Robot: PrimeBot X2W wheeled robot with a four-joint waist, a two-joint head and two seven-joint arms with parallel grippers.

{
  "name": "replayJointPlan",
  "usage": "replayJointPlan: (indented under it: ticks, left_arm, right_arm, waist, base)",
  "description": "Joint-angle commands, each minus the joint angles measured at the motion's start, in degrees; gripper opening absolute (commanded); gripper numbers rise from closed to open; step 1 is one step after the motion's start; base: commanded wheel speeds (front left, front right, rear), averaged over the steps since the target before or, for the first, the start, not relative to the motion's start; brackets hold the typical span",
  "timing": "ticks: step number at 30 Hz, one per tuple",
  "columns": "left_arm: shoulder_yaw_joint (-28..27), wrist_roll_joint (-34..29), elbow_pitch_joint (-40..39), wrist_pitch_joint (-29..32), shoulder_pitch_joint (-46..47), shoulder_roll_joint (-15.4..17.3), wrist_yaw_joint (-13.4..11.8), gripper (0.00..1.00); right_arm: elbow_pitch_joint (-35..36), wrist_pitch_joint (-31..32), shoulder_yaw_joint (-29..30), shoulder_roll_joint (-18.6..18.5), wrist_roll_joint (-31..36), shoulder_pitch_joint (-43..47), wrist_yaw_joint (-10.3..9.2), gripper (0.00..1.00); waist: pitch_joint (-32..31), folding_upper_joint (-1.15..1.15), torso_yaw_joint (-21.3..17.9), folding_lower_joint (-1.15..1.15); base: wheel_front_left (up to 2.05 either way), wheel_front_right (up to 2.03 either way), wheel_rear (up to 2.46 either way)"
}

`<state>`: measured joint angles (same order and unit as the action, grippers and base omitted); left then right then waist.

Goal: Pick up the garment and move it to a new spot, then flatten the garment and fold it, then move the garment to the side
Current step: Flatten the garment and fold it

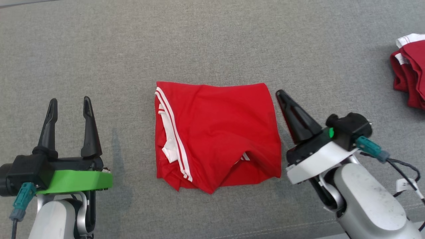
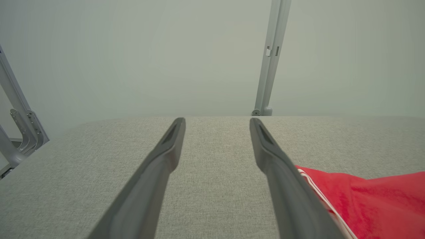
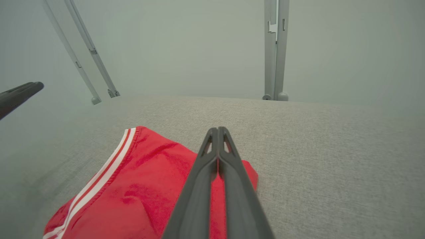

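Grey cloth-covered desk [image 1: 212, 39], its weave fine and even, with a stitched seam [image 1: 298, 226] running along the near right part. At the right margin lies a pile of clothes [image 1: 411, 71], dark red with white trim, crumpled and cut off by the picture edge. A pale metal post [image 2: 270, 56] stands upright at the desk's far edge. Two slanted rails [image 3: 83, 56] lean beside it. Behind them is a plain grey-green wall [image 2: 132, 49].

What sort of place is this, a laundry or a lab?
Likely a robot test setup, not a home: a grey fabric-covered table, pale metal frame posts against a bare wall, a folded red garment with white stripes, and another red pile aside.
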<state>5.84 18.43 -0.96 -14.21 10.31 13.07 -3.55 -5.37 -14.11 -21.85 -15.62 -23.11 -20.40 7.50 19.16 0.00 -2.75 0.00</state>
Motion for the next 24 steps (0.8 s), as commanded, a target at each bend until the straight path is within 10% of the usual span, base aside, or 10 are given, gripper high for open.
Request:
replayJointPlan:
  ticks: [1, 24]
  left_arm:
    - [0.12, 0.21, 0.27, -0.31, 1.21, -0.09, -0.24, 1.00]
    - [1.10, 0.19, 2.63, -0.92, 2.98, -1.09, 0.98, 1.00]
  right_arm:
    - [-1.16, 0.31, -4.56, -0.32, -0.95, -1.98, -0.02, 0.00]
    - [-18.09, -0.09, -37.13, -0.54, -14.40, -10.45, -0.02, 0.00]
  waist:
    - [0.48, 0.00, 0.56, 0.00]
    - [2.20, 0.00, 2.33, 0.00]
  base:
    - [0.00, 0.00, 0.00]
    - [0.00, 0.00, 0.00]
